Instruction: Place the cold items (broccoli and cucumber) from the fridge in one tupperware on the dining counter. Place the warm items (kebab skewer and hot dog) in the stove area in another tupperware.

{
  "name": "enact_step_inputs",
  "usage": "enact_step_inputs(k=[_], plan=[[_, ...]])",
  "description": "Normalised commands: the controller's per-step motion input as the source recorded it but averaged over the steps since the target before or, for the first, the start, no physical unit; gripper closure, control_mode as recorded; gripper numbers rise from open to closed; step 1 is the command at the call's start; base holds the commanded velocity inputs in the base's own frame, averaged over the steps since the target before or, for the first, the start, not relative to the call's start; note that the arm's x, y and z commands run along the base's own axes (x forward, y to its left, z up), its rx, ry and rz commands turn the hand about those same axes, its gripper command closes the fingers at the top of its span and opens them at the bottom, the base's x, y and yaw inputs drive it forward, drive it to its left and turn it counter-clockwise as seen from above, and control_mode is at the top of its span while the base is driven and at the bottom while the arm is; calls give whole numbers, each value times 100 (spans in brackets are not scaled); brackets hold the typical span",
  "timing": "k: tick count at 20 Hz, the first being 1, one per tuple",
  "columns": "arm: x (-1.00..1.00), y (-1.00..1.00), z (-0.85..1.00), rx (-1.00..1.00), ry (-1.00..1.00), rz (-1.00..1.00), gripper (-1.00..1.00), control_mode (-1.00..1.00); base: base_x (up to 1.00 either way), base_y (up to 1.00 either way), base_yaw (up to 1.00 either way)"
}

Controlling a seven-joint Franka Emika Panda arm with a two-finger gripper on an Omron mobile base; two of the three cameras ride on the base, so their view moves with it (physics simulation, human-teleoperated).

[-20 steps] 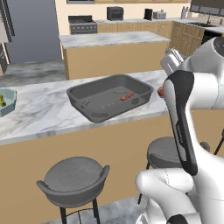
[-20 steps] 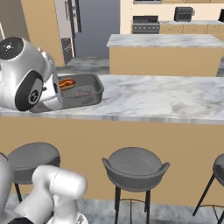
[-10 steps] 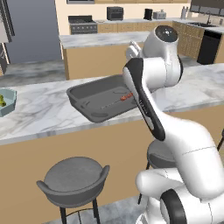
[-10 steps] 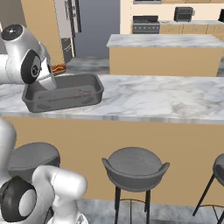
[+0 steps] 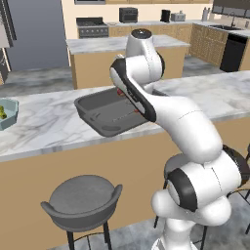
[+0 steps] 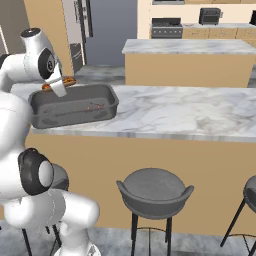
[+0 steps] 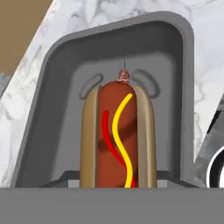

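Observation:
My gripper (image 6: 59,86) is shut on the hot dog (image 7: 117,135), a sausage in a bun with red and yellow stripes. The hot dog (image 6: 61,81) hangs over the far left part of the dark grey tupperware (image 6: 75,118) on the marble dining counter (image 6: 165,112). In the hand view the tupperware (image 7: 183,87) lies right below the hot dog. The thin kebab skewer (image 6: 92,106) rests on its floor, and one end of the kebab skewer (image 7: 124,75) peeks out past the bun. From the left base view the tupperware (image 5: 105,129) is partly hidden by my arm. Broccoli is partly in view and cucumber is out of view.
A pale teal container (image 5: 6,113) with broccoli in it sits at the counter's left end. Bar stools (image 5: 83,195) (image 6: 152,187) stand in front of the counter. A second island (image 6: 190,47) and the grey fridge (image 6: 107,25) are behind.
My arm has swung from the right side across to the tupperware, carrying the hot dog with it. The hot dog now hangs over the tupperware. The grip has not changed.

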Motion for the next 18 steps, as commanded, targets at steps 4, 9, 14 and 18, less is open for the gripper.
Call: enact_step_inputs(k=[4, 9, 14, 18], plan=[[62, -28, -56, 0, 11, 22, 100, -100, 0, 0, 0], [38, 14, -75, -1, 0, 19, 100, -100, 0, 0, 0], [43, 71, -51, -11, 6, 10, 100, -100, 0, 0, 0], [58, 58, -25, -10, 12, 9, 100, -100, 0, 0, 0]])
